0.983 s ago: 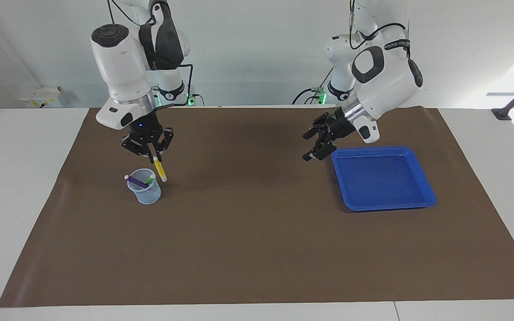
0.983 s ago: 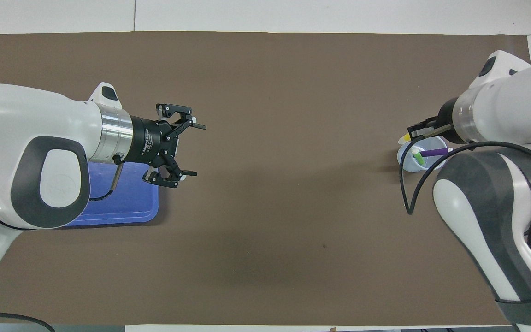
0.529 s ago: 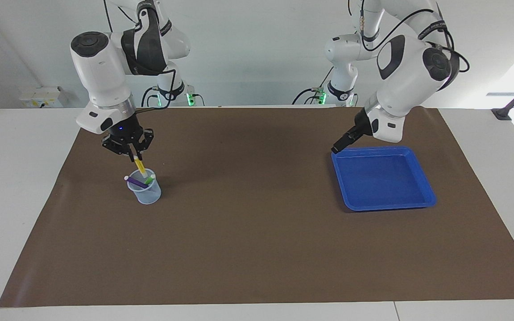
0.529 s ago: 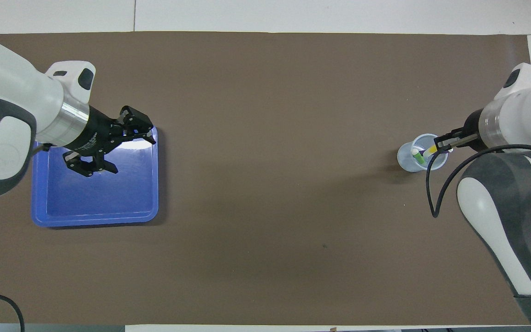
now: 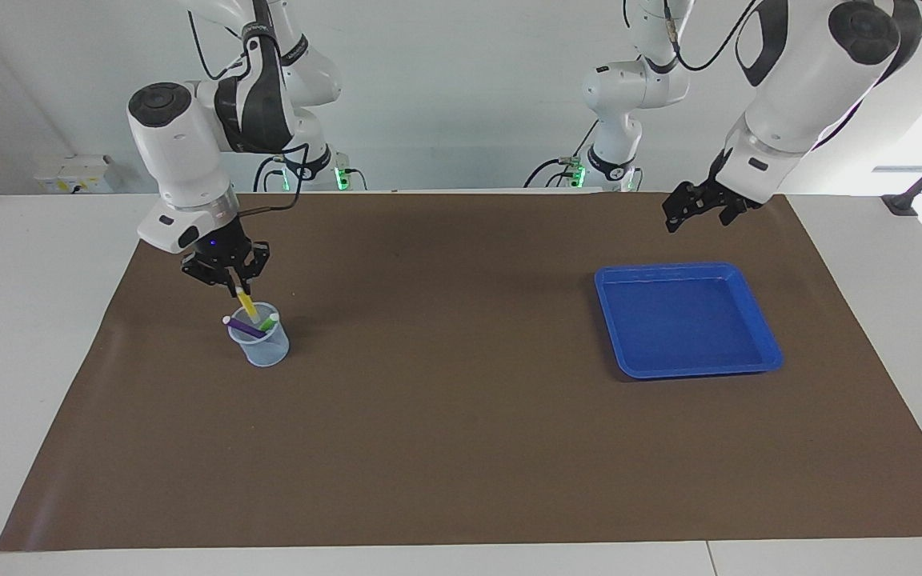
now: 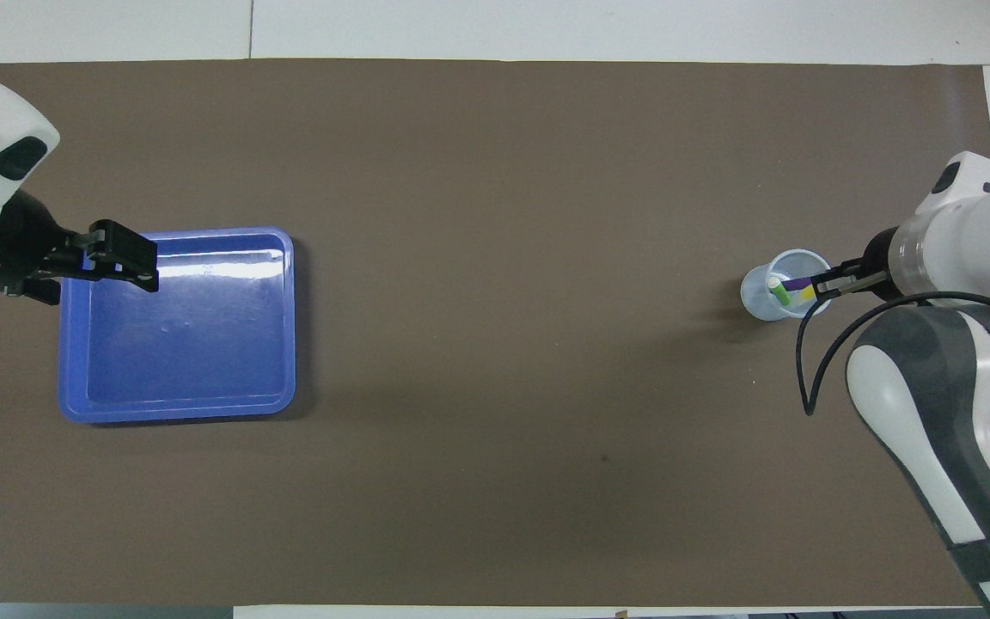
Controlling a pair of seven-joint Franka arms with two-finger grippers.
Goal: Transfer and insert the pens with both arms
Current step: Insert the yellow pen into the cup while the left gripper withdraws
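Brown matting (image 5: 461,416) covers the table. Facing view: at centre left the right gripper (image 5: 235,282) pinches the yellow pen (image 5: 246,304) over the cup (image 5: 259,344), which holds the purple pen (image 5: 245,326) and green pen (image 5: 269,322); at upper right the left gripper (image 5: 697,210) hangs with jaws spread. Overhead view: blue tray (image 6: 177,404) at lower left, cup (image 6: 757,292) at right.

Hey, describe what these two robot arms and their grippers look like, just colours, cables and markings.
Both arms are glossy white, rounded segments with dark grey or black joint bands and silver wrist rings. Loose black cables run along them. The right gripper and left gripper are black, with linked two-finger jaws. Grey lettering shows on the right arm near its lower band.
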